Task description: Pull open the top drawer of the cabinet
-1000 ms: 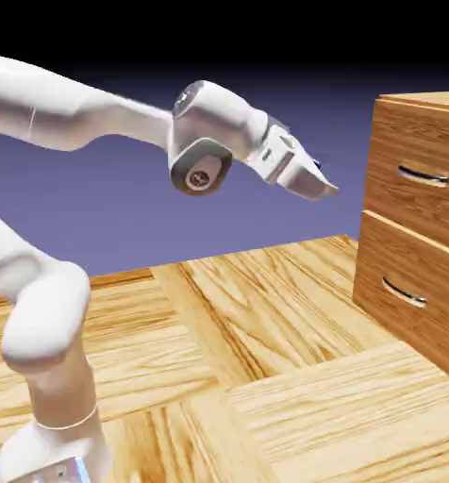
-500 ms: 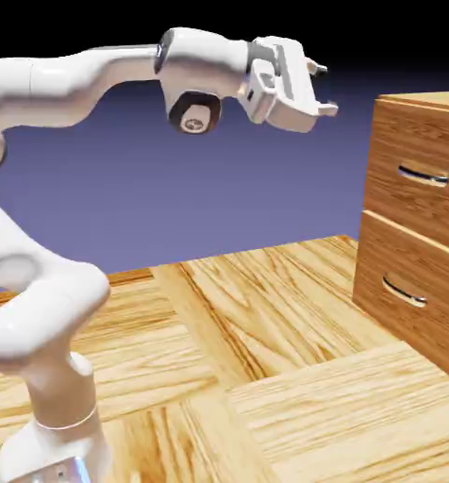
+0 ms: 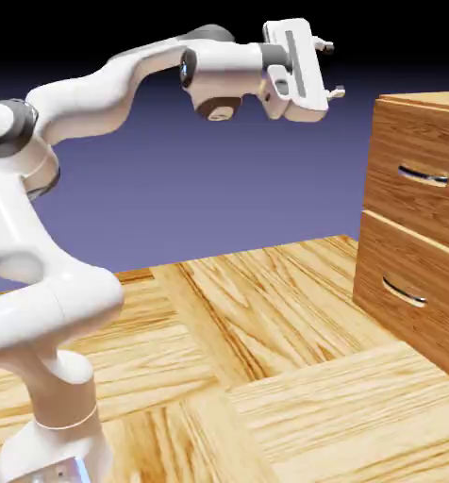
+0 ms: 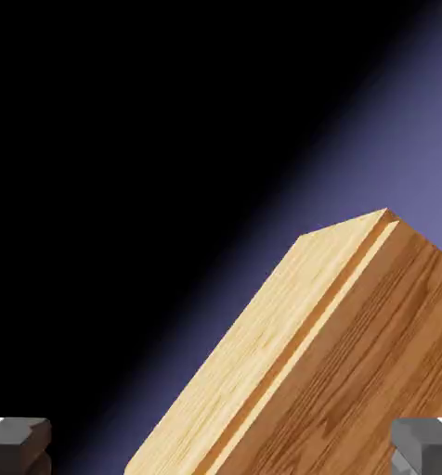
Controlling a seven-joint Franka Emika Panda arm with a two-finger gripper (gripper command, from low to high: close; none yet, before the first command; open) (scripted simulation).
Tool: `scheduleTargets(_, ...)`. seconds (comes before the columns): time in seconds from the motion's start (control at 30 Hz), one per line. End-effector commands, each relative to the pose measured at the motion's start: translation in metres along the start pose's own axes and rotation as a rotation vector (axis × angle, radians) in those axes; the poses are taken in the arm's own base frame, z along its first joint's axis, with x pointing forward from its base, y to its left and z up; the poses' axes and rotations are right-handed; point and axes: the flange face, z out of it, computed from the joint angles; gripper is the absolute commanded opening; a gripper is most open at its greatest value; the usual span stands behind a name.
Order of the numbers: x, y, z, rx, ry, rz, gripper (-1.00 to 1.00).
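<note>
The brown wood-grain cabinet (image 3: 426,236) stands at the exterior view's right edge. Its top drawer (image 3: 412,193) is flush with the front and carries a thin silver handle (image 3: 424,175). My gripper (image 3: 333,68) hangs high in the air, left of the cabinet and above the level of its top. Its fingers (image 3: 339,91) point toward the cabinet and stand wide apart, holding nothing. In the hand view the gripper (image 4: 221,450) shows only its two grey fingertips (image 4: 16,443) at the bottom corners. Between them the cabinet (image 4: 373,371) appears tilted, a pale top and a darker face, with no handle visible.
The lower drawer (image 3: 398,316) with its own silver handle (image 3: 404,291) sits under the top one. A pale wood-plank floor (image 3: 266,377) stretches between my base and the cabinet. My white arm (image 3: 87,94) arches up from the lower left.
The arm has risen and the hand has rolled. The gripper went from pointing down-right at mid height to pointing level toward the cabinet, higher up. Its fingers stayed open.
</note>
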Motion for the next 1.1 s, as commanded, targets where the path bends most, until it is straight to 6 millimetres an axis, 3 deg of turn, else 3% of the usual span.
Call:
scheduleTargets(0.0,-0.004,0.006,0.008,0.004,-0.008,0.020,1.00)
scheduleTargets(0.2,-0.020,0.052,0.060,0.010,-0.052,0.153,1.00)
scheduleTargets(0.37,-0.021,0.102,0.108,-0.001,-0.081,0.282,1.00)
scheduleTargets(0.7,0.010,0.225,0.201,-0.039,-0.099,0.607,1.00)
scheduleTargets(0.77,0.012,0.231,0.204,-0.040,-0.098,0.623,1.00)
scheduleTargets(1.03,0.007,0.231,0.254,-0.040,-0.098,0.624,1.00)
scheduleTargets(1.07,0.007,0.231,0.254,-0.040,-0.098,0.624,-1.00)
